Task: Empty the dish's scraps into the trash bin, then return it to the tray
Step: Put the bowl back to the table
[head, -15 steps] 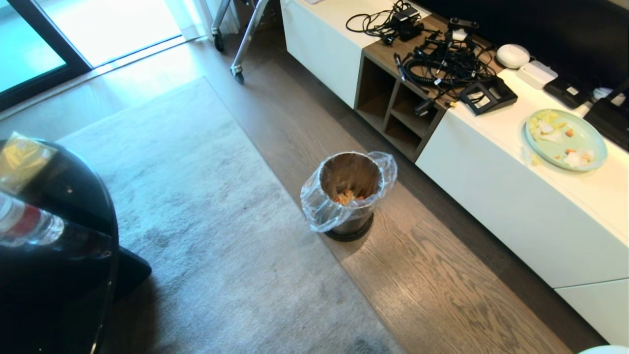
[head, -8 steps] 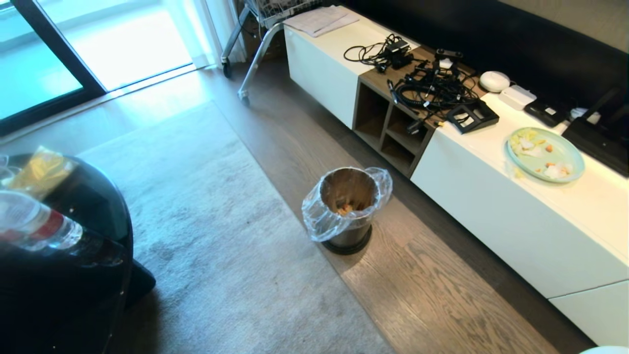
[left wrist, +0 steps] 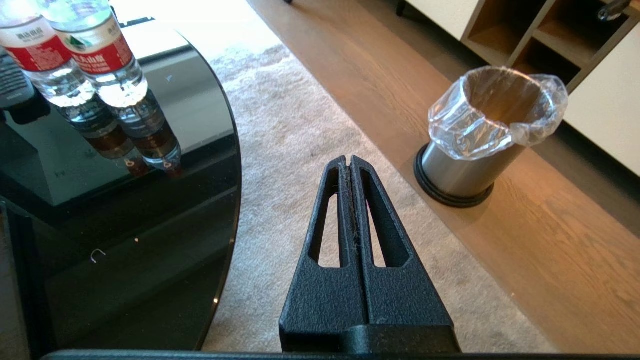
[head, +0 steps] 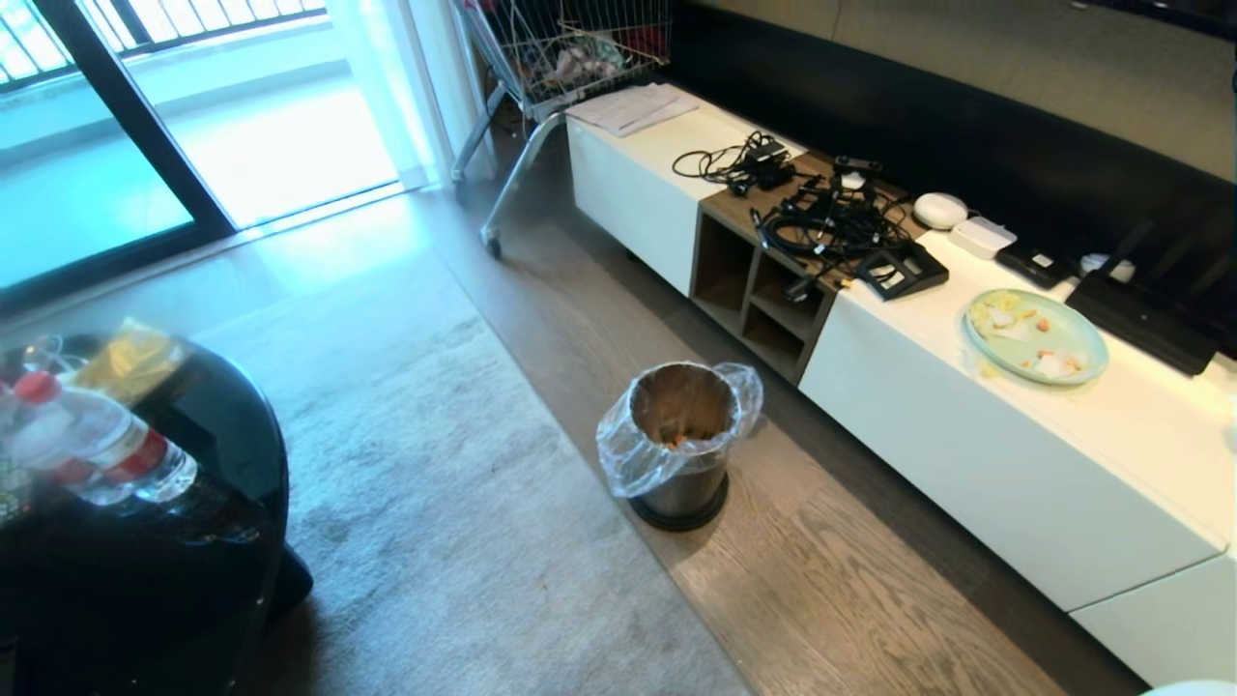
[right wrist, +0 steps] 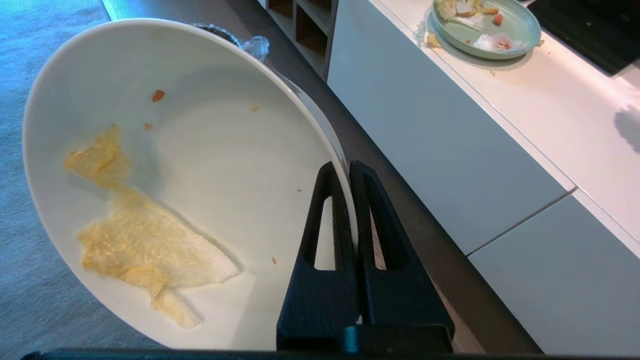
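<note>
- Since a second ago the whole head view has swung upward: the shopping cart (head: 570,43) and more of the window have come into sight, and the trash bin (head: 679,443) sits lower in the picture. That is the camera tilting, not the things moving.
- Right gripper (right wrist: 349,172) is clamped on the rim of the dish (right wrist: 165,185), which is carried tilted, near the white cabinet.
- Inside the dish, a large yellowish, sheet-like scrap and a few small orange scraps (right wrist: 158,95) still lie.
- Orange bits lie at the bottom of the lined bin, which stands on the wooden floor beside the rug (head: 435,503), so the emptying looks begun but not done.
- Left gripper (left wrist: 350,167) is closed on nothing, hanging over the rug between the black glass surface (left wrist: 125,200) and the bin.
- A pale green plate (head: 1035,335) with food bits rests on the cabinet top and is no part of this job.
- No tray shows in any view; returning the dish to it comes after the emptying.
</note>
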### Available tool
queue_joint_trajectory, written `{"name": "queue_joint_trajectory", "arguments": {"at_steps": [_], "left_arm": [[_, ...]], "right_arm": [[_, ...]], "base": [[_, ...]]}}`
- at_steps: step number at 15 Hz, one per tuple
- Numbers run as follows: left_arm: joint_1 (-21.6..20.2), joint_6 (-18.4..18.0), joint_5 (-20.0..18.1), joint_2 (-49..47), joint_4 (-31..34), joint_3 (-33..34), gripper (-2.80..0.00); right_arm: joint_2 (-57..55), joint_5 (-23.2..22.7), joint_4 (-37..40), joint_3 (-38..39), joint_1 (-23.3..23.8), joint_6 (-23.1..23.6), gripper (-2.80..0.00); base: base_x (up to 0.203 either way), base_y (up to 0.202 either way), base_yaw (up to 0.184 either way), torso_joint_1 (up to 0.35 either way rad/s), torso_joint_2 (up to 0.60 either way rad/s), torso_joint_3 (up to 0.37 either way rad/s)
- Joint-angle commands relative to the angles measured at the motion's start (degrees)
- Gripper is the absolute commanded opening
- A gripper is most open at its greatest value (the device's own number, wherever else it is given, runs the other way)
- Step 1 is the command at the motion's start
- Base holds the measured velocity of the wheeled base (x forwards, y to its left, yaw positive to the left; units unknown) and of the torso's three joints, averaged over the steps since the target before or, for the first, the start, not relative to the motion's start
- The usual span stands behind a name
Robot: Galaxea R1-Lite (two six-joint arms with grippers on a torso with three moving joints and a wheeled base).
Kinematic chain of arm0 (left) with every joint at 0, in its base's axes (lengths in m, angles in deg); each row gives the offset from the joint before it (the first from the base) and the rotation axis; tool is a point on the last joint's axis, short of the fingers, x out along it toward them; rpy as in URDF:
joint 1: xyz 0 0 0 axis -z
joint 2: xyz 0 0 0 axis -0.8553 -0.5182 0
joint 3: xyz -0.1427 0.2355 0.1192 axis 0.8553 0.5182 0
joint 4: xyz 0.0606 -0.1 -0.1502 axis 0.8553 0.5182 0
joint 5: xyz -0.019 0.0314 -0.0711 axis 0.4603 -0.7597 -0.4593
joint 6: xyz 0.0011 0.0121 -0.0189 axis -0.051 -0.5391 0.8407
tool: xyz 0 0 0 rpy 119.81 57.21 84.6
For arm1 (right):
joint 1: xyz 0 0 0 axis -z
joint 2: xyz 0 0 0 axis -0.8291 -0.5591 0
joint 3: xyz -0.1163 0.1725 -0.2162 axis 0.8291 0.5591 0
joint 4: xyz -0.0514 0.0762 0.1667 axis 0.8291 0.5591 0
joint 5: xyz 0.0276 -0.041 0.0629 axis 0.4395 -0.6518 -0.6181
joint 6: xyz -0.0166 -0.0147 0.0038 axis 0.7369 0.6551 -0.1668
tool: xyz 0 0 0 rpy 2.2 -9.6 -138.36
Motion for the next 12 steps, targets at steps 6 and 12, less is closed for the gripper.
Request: {"name": "queue_joint_trajectory", "arguments": {"at_steps": [6,12], "left_arm": [[0.00,0.04,0.02,0.02,-0.05,0.00,-2.80],[0.00,0.13,0.02,0.02,-0.05,0.00,-2.80]], "right_arm": [[-0.07,-0.03,-0.01,0.01,-0.01,0.08,-2.80],[-0.07,-0.03,-0.01,0.01,-0.01,0.08,-2.80]], "base": [[0.000,0.000,0.000,0.002,0.00,0.204],[0.000,0.000,0.000,0.005,0.00,0.205]]}}
